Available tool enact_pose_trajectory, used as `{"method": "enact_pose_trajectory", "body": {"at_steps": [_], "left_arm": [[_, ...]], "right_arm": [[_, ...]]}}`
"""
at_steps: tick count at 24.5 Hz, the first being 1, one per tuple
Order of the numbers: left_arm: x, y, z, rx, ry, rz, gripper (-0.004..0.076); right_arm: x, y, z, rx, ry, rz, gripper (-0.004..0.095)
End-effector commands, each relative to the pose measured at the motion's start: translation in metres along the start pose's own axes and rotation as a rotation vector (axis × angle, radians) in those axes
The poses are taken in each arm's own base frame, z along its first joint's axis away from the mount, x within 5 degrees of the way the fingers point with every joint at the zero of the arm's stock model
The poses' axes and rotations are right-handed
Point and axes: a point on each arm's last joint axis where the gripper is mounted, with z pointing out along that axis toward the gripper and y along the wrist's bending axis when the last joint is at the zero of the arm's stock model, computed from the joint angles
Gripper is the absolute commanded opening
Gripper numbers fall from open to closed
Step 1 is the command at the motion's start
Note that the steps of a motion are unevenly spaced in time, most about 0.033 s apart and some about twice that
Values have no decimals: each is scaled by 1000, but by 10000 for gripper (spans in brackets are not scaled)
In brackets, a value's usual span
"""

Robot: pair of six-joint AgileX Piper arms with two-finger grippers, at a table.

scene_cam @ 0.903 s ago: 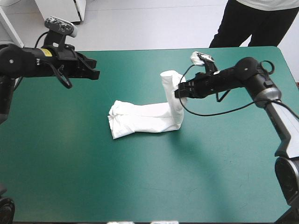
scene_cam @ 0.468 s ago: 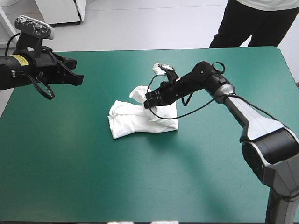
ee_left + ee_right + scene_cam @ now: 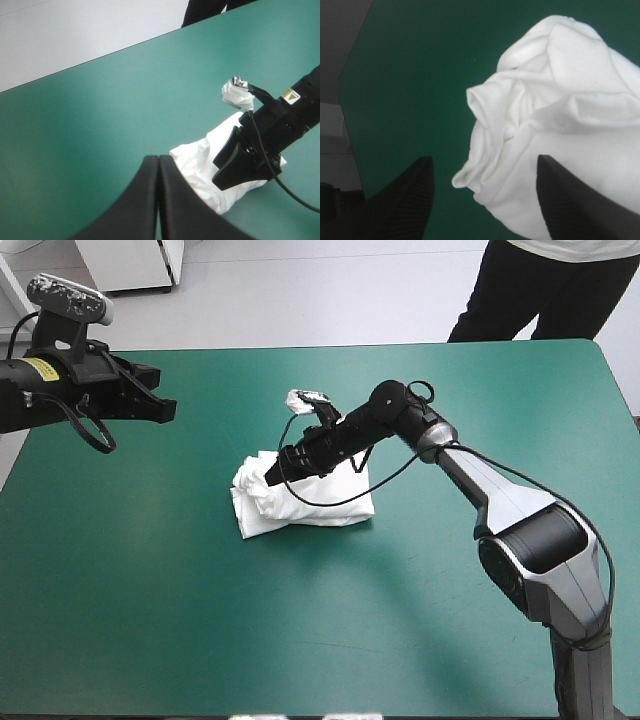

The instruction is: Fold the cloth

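The T-shirt (image 3: 330, 502) lies as a soft white folded bundle near the middle of the table (image 3: 200, 620), somewhat toward the far edge. Its right half is smooth and fairly flat with a straight near edge. Its left end is bunched into rounded, puffy creases. From the right wrist, this crumpled end shows as rolled folds with a curled lip of fabric drooping toward the teal-green cover, which looks plain, matte and free of wrinkles, with a rounded corner. The right gripper (image 3: 272, 478) reaches in low from the far right and sits over the creased left end of the bundle. Its two black fingers (image 3: 417, 190) are spread wide, their inner faces finely ribbed, and nothing is held between them. Whether their tips touch the cloth cannot be told. In the high view this arm crosses the far middle of the bundle and hides the fabric there. The left gripper (image 3: 159, 160) is well apart from the cloth, raised over the far left part of the table and pointing toward the bundle. Its smooth curved fingers are pressed together into one pointed arch and are empty.
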Motion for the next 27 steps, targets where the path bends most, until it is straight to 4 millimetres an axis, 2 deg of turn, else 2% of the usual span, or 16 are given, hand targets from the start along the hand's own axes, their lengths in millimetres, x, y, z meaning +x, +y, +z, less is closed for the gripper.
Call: {"method": "enact_pose_trajectory", "body": {"at_steps": [1,5,7,13,14,15,16,17,18,20,23,27], "left_arm": [[-8,-3,-19,-8,-105,-4,-10],[-8,-4,-21,-6,-108,-4,-10],[-7,-6,-25,-3,-116,-4,-10],[-5,-8,-32,-1,-129,-3,-10],[-3,-8,-30,6,-121,-7,-10],[-2,-8,-29,7,-116,-8,-10],[0,-8,-25,9,-104,-12,-10],[0,-7,-24,9,-103,-13,-10],[2,-7,-20,9,-97,-22,-10],[2,-6,-14,10,-88,-24,-10],[0,-4,-11,7,-100,-26,-10],[-3,-4,-3,31,-105,-40,-10]], "right_arm": [[-16,36,-37,-12,-47,-104,649],[-20,36,-58,112,-8,-120,626],[-22,30,-77,187,-21,-102,616],[-14,20,-159,485,-109,-35,617],[-5,16,-184,514,-137,2,617],[2,14,-193,527,-150,25,617],[18,8,-206,549,-161,72,618],[24,7,-209,557,-164,87,617],[38,-3,-207,564,-151,122,618],[49,-18,-193,544,-118,152,618],[48,-30,-175,462,-137,178,618],[42,-59,-143,340,-134,230,618]]}}
